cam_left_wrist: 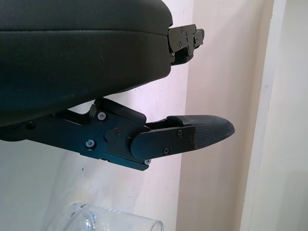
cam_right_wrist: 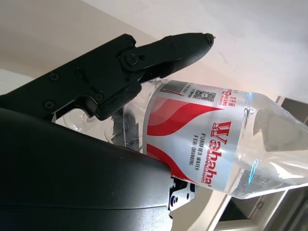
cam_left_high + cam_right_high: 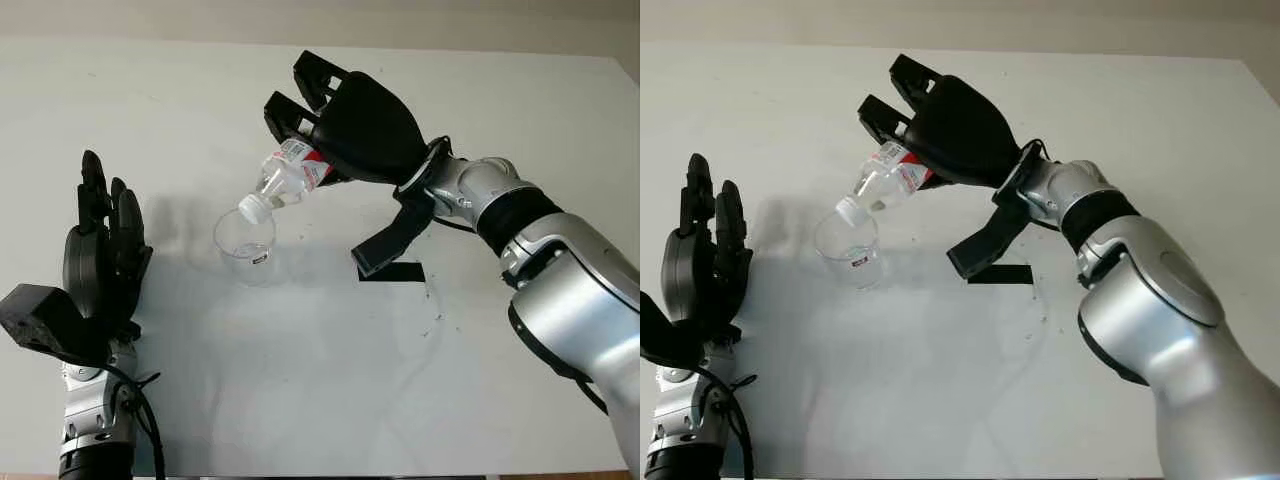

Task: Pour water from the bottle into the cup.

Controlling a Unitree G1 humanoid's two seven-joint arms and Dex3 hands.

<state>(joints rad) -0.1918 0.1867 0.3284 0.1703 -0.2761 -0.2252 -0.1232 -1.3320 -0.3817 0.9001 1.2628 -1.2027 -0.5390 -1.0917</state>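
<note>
Our right robot hand [image 3: 345, 125] grips the bottle [image 3: 290, 175], tipped over the cup [image 3: 245, 245]; we'd keep its mouth inside the rim. Left robot hand [image 3: 100, 265] open, near-left.

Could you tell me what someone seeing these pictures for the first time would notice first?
Most striking is the right hand above the middle of the white table, gripping a clear bottle with a red and white label, tipped so that its white-capped neck points down over the rim of the clear cup. The left hand is open, raised just to the left of the cup. A strip of black tape lies on the table to the cup's right.
</note>
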